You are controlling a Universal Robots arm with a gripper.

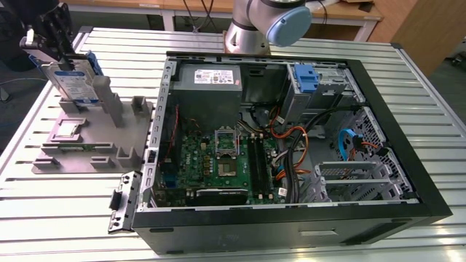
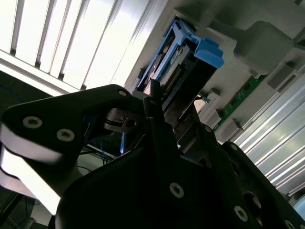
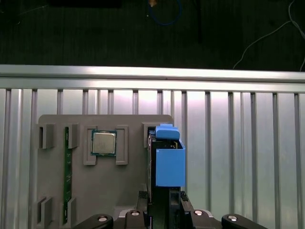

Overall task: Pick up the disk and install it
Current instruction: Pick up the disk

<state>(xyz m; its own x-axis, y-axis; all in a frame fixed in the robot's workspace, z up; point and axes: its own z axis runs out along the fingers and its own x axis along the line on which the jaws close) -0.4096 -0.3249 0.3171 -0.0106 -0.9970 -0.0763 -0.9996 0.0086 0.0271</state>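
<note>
**Disk gripped upright at the parts holder, beside the open computer**

In both wrist views the arm's black fingers [image 3: 183, 198] [image 2: 153, 105] are clamped on the disk [image 3: 170, 162] [image 2: 188, 57], one on each flat side. It is seen edge-on with its blue carrier frame facing out.

In the exterior view the disk [image 1: 71, 84] stands upright at that view's far left, label showing, with the fingers on its upper end. Its lower end sits level with the upright posts of a grey parts holder [image 1: 80, 144]. Whether it rests in the holder's slot or hangs just clear of it cannot be told.

Just beyond the disk in the first wrist view, the holder [image 3: 128, 191] also carries a square processor chip [image 3: 104, 143] in a recess and a green memory stick [image 3: 67, 176] lying in a groove. The holder lies on a slatted metal counter [image 1: 65, 218].

Further toward the exterior view's right lies an open computer case [image 1: 291, 226], with a green motherboard [image 1: 218, 158] at its floor. A grey metal box with a white sticker [image 1: 211, 82] sits at the far end, and a bare blue bracket [image 1: 306, 76] sits in a drive bay beside it. Behind the case rises the arm's base [image 1: 266, 22].
</note>
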